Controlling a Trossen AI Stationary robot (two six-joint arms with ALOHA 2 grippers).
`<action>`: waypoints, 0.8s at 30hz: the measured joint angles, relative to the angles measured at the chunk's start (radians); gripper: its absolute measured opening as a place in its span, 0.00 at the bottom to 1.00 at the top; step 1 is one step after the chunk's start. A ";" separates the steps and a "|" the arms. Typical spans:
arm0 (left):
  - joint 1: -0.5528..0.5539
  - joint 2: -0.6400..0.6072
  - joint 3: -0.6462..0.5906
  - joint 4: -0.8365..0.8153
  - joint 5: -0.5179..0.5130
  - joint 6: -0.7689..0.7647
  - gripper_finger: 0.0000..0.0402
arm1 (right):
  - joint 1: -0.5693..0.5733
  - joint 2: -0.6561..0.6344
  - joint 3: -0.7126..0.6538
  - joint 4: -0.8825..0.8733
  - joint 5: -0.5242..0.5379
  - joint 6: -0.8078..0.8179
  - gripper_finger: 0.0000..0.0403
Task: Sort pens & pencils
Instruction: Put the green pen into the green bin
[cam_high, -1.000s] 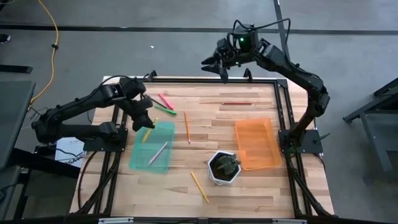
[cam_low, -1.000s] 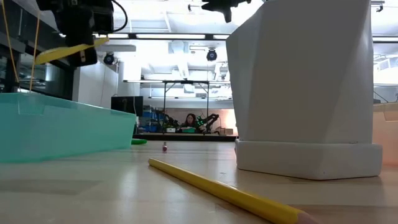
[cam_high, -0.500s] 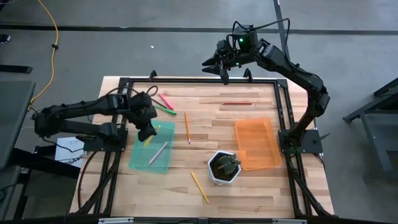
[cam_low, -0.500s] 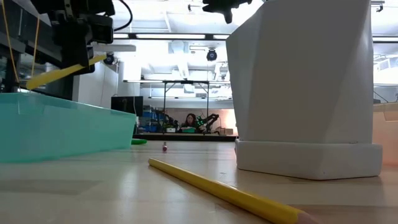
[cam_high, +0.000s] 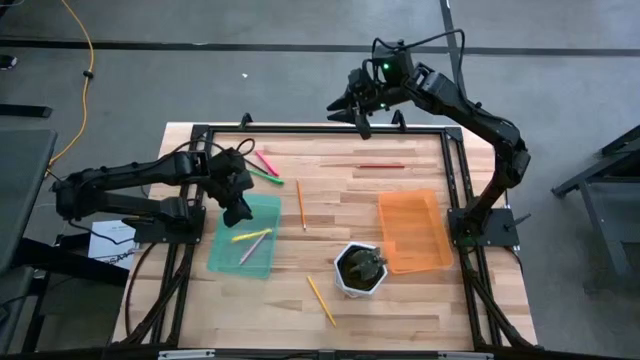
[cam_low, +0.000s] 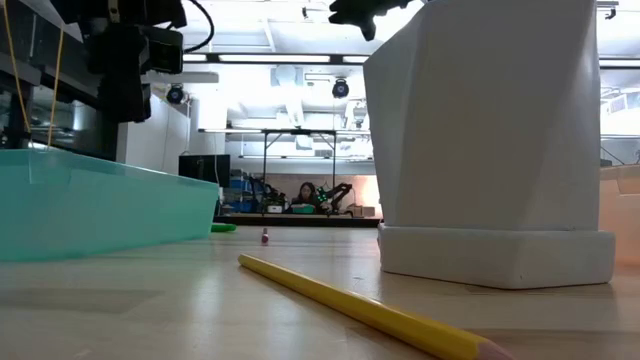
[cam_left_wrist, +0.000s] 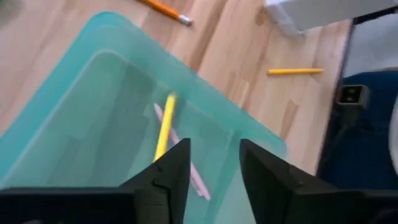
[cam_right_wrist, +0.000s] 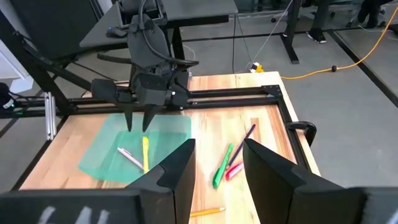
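Observation:
My left gripper (cam_high: 238, 211) hangs open over the far left corner of the teal tray (cam_high: 262, 262), touching nothing. In the tray a yellow pen (cam_left_wrist: 164, 127) is across the far end of a grey pen (cam_high: 254, 247). Pink (cam_high: 265, 161) and green (cam_high: 266, 176) pens lie on the wood beyond the tray. An orange pencil (cam_high: 300, 203) lies right of the tray, a red-brown pencil (cam_high: 381, 166) near the far edge, and a yellow pencil (cam_high: 321, 300) near the front. My right gripper (cam_high: 356, 116) waits open, high above the table's far edge.
An orange tray (cam_high: 436, 228) sits at the right. A white pot (cam_high: 345, 285) with a plant stands between the trays toward the front, and it fills much of the low view. Black frame rails (cam_high: 330, 130) run around the table.
My left gripper has come down and toward the near edge over the teal tray, tipping a little. It has let go of the yellow pen, which has dropped into the tray and is now across the far end of the grey pen.

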 joint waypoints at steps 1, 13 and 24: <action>0.000 0.000 0.000 0.005 -0.012 0.004 0.34 | 0.000 0.000 0.000 -0.001 0.000 -0.003 0.31; 0.018 0.047 0.002 0.087 -0.295 0.185 0.25 | 0.000 0.000 0.000 -0.003 0.000 -0.011 0.31; 0.303 0.159 0.125 0.026 -0.216 0.501 0.24 | 0.000 0.000 0.000 -0.003 0.002 0.021 0.31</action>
